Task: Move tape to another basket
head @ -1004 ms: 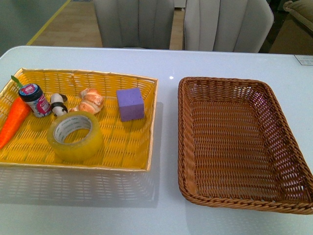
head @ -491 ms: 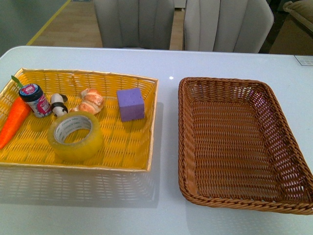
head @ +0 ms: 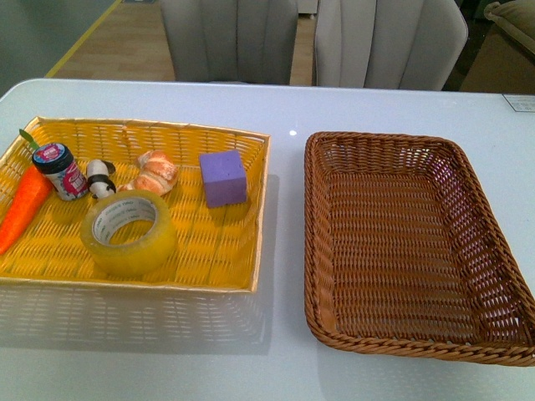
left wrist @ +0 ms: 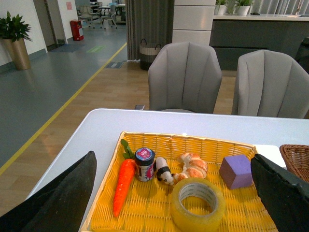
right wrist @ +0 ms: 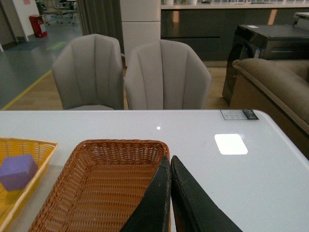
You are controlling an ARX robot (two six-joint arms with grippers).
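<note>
Left fingers apart, right fingers together

No text can be read. There is printing inside the tape core, a label on the small jar at left, and a printed card at upper right, all illegible.

Matte black, tapered claw fingers
</note>
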